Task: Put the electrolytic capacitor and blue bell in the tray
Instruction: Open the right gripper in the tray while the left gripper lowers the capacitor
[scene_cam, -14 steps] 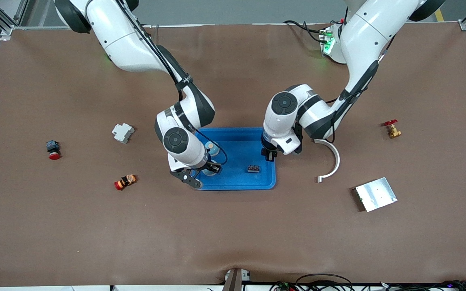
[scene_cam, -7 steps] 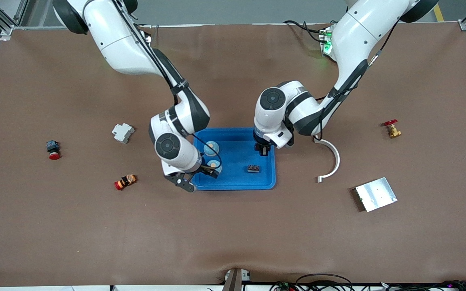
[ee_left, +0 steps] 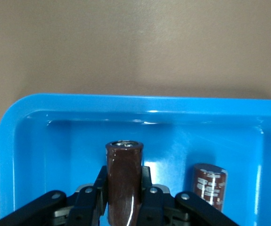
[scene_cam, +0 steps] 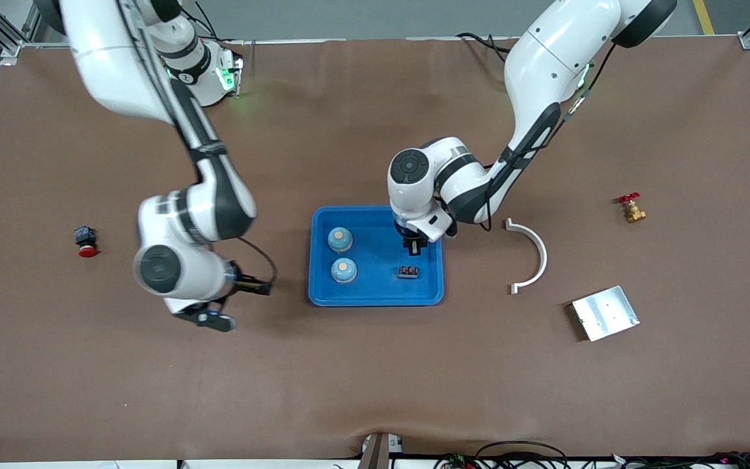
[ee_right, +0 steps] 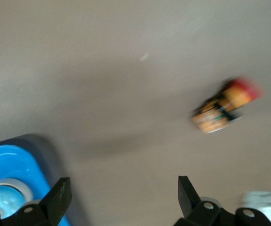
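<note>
Front view, right arm: the right gripper [scene_cam: 209, 317] has swung away from the blue tray [scene_cam: 376, 299] and hangs over bare surface [scene_cam: 375, 378], fingers spread wide and empty.
Bells: two blue bells [scene_cam: 344, 270] stand in the tray toward the right arm's end, released.
Left arm: the left gripper [scene_cam: 414, 246] hangs over the tray, clenched on a brown electrolytic capacitor [ee_left: 124, 181].
Second capacitor: another capacitor [ee_left: 209, 184] already lies in the tray.
Meaning: bell placed; capacitor release likely remains.
</note>
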Controlling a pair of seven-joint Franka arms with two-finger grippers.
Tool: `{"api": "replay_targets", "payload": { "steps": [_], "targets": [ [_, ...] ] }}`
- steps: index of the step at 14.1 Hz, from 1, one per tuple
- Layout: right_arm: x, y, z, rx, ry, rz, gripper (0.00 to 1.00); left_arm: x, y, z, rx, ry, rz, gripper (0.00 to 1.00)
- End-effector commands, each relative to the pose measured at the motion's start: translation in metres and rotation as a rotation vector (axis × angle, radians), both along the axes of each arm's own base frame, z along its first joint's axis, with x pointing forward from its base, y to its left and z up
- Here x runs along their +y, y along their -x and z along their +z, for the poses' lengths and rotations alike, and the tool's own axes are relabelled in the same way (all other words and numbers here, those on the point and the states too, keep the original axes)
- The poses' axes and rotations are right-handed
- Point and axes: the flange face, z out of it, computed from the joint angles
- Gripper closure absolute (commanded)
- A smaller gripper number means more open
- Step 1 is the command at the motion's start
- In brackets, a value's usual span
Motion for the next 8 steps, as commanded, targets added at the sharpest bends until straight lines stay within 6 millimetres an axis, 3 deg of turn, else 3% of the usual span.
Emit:
{"api": "replay_targets", "payload": {
  "steps": [1,3,6,8],
  "targets": [
    [-0.067,0.012,0.066,-0.016,-0.012,0.060,0.00,-0.001,-0.006,0.003,0.003,0.003,0.032,1.00],
    [-0.122,0.020,0.102,0.000,-0.052,0.174,0.00,-0.001,-0.006,0.003,0.004,0.003,0.036,1.00],
    [-0.162,0.045,0.171,-0.008,0.006,0.182,0.00,-0.001,-0.006,-0.004,0.010,0.007,0.043,1.00],
    [-0.175,0.059,0.214,-0.063,-0.002,0.161,0.00,-0.001,-0.005,-0.006,0.013,0.009,0.045,1.00]
  ]
}}
